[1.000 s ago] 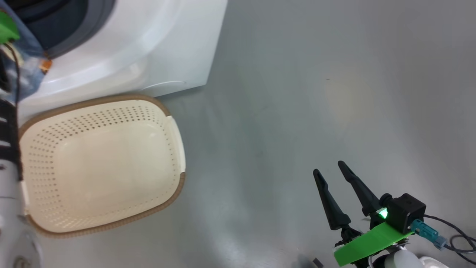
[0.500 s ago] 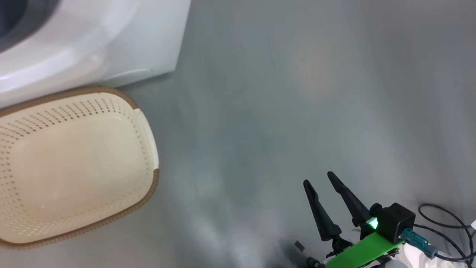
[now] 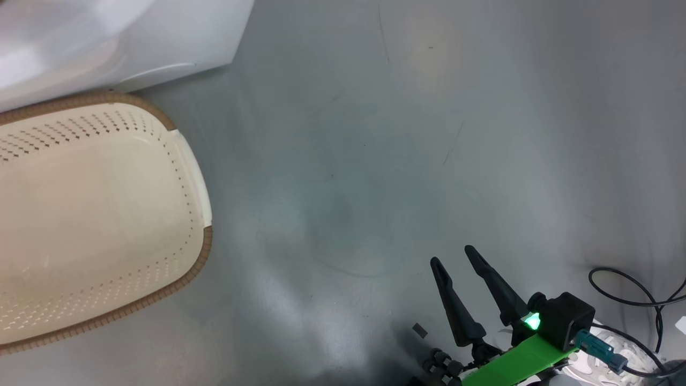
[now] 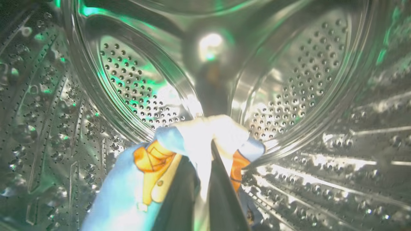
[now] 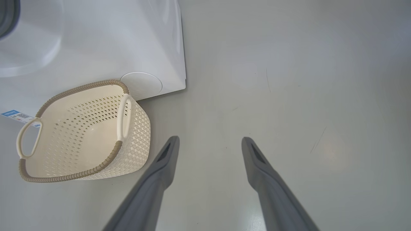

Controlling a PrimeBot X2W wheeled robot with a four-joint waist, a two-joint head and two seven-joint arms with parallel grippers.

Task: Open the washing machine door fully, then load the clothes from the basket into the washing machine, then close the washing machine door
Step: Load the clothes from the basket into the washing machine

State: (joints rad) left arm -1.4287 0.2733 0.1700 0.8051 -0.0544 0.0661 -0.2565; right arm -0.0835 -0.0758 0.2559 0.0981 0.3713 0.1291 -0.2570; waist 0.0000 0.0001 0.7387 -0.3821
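The left gripper (image 4: pixel 210 144) is reaching into the perforated steel drum (image 4: pixel 289 80) of the washing machine (image 5: pixel 96 38). Its two dark fingers are pressed together, pinching the clothes (image 4: pixel 128 195). The fabric is light blue, printed with an orange-brown cartoon figure. A cream lining is showing bright where the fabric bunches over the fingertips, and the rest is draping toward the lower left of the left wrist view. Green light is glinting off the drum wall.

Outside, the white machine is standing on a grey floor (image 3: pixel 375 161), with a blue label showing by the basket's handle. The basket (image 3: pixel 206 252) is sitting on the floor just beside the machine's front. It is cream plastic with perforated sides, a brown woven-look rim and two loop handles, and its bare bottom is showing. The right gripper (image 3: pixel 451 254) is hanging over the floor, well apart from the basket, its fingers spread wide and holding nothing.
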